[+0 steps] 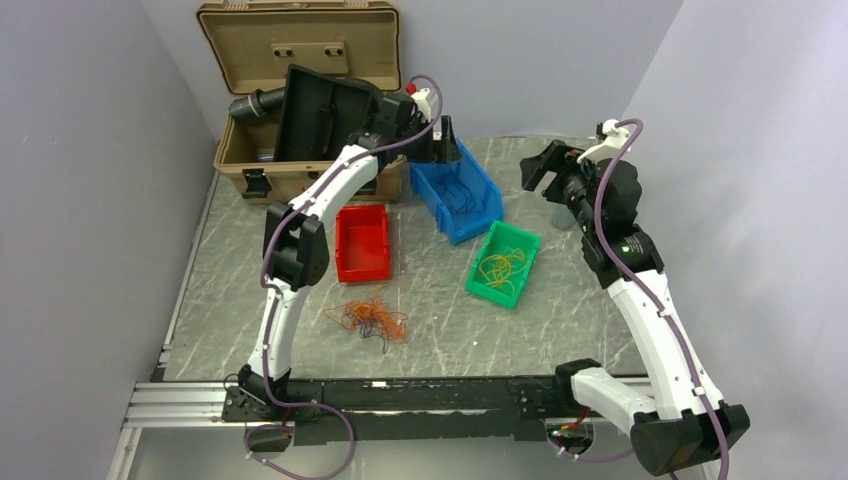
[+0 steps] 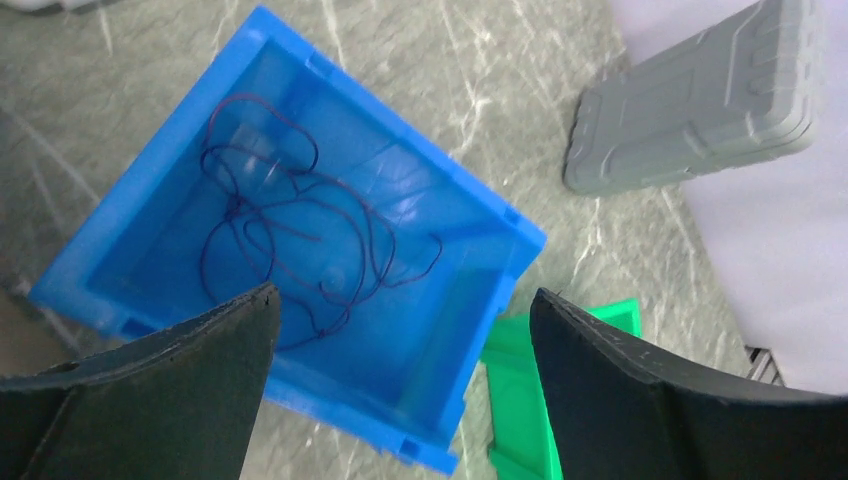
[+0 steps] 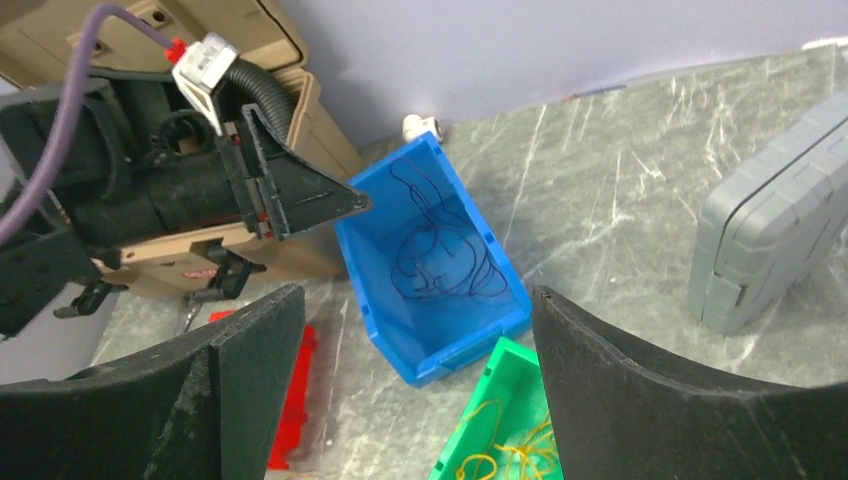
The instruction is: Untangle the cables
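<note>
Hovering over the blue bin (image 2: 470, 290) by the desk's (image 1: 450, 330) far edge, the left tool (image 2: 400, 310) gapes; the right tool (image 3: 420, 310) gapes too, with the tangled cables (image 1: 368, 320) toward the near edge.

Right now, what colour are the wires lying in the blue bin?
Dark purple wires, in the blue bin; shows best in the left wrist view.

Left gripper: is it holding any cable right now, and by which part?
Nothing is held. The left gripper hangs open above the blue bin, the dark cable lying loose inside; the right gripper is open too.
</note>
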